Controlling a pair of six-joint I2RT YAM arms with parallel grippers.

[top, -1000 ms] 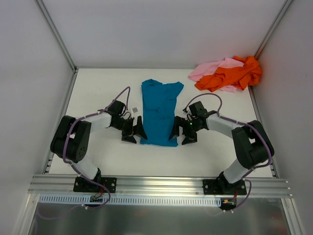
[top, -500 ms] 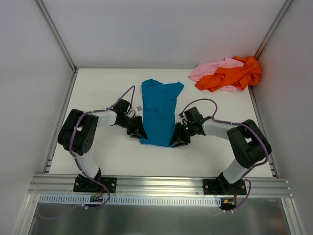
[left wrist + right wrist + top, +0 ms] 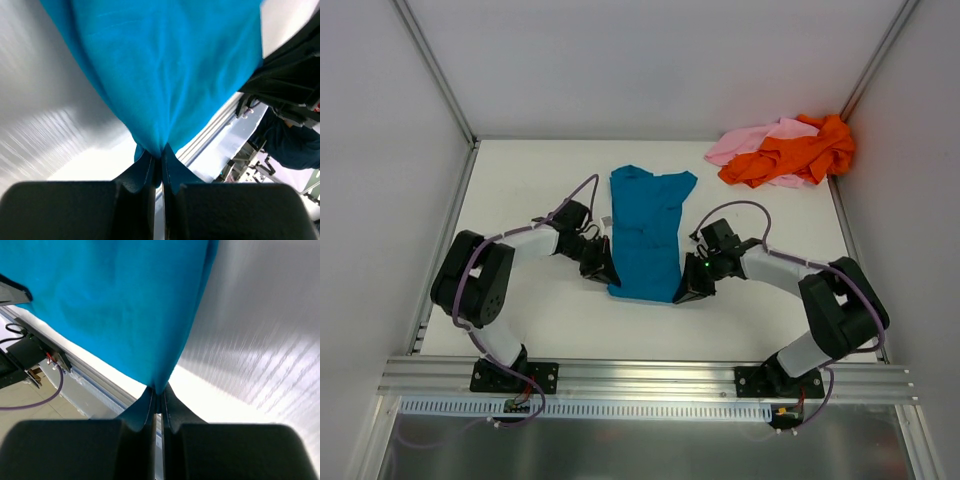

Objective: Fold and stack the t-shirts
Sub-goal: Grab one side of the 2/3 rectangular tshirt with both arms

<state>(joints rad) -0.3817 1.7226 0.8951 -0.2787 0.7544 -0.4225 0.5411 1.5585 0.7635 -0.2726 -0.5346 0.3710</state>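
The teal t-shirt lies on the table, limp and light, I'd say. The left pincer and right pincer each pinch a near hem corner, closed tight on the cloth.

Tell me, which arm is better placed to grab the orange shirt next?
Right, probably. The orange shirt lies in the far right corner, on the right arm's side. The left arm is farther away. Both arms' jaws are shut on the blue shirt's near corners.
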